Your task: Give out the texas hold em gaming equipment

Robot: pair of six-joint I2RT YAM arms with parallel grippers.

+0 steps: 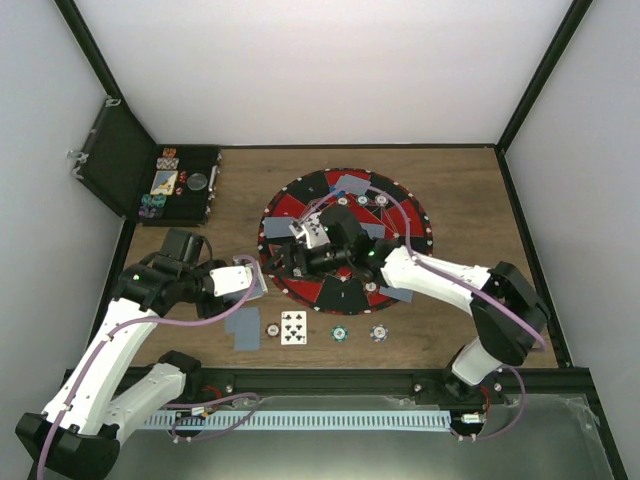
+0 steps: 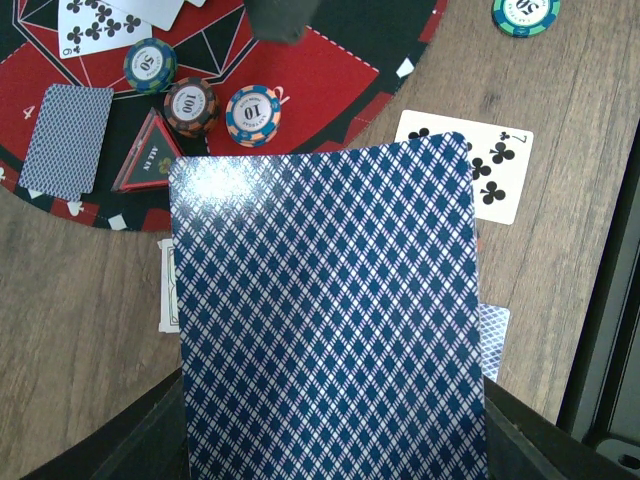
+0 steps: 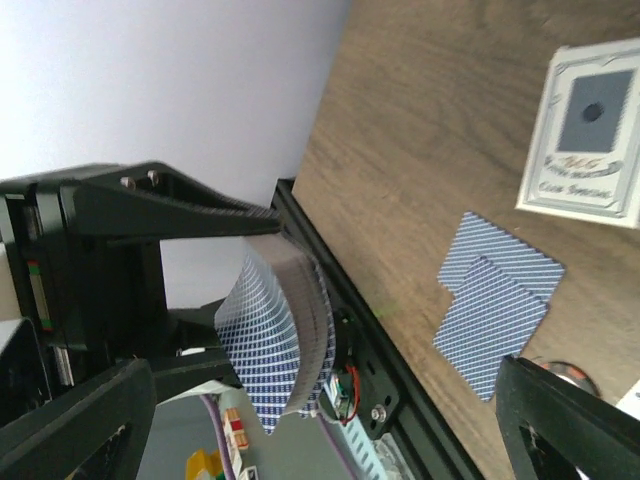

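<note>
My left gripper [image 1: 250,280] is shut on a deck of blue-backed playing cards [image 2: 330,320], held off the mat's left edge. The right wrist view shows that deck [image 3: 290,330] with its top card bowed away from the stack. My right gripper [image 1: 292,252] is open, its fingers [image 3: 80,420] spread either side of the deck without touching it. Two face-down cards [image 1: 243,328], a seven of clubs [image 1: 293,327] and a chip [image 1: 272,330] lie on the wood near the front edge. Several chips [image 2: 190,105] sit on the mat.
The round red-and-black mat [image 1: 400,200] carries several cards and a triangular marker [image 2: 150,160]. Two more chips [image 1: 340,333] lie by the front edge. A card box [image 3: 585,130] rests on the wood. An open black case [image 1: 185,185] with chips stands at the back left.
</note>
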